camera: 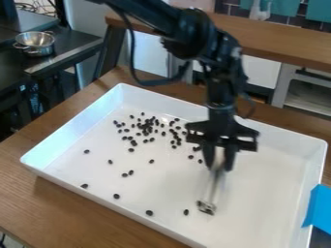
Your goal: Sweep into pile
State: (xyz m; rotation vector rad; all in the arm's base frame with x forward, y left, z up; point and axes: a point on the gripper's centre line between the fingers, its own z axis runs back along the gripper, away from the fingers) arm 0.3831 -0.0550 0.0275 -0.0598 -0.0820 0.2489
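The gripper [218, 162] hangs over the white tray [271, 193], right of its middle, shut on the handle of a small brush-like tool [213, 186]. The tool points down and slightly left, its dark-and-light head [206, 208] low over or on the tray floor; contact cannot be told. Dark beans [147, 127] lie in a loose cluster in the tray's upper left part. Several single beans are scattered toward the front, with one bean [186, 212] just left of the tool's head. Part of the tray floor behind the gripper is hidden.
Raised walls enclose the tray on the wooden table [77, 206]. Something blue [319, 209] is at its right edge. A metal pot [35, 43] stands on a dark surface at upper left. A wooden ledge [284, 46] runs behind the table.
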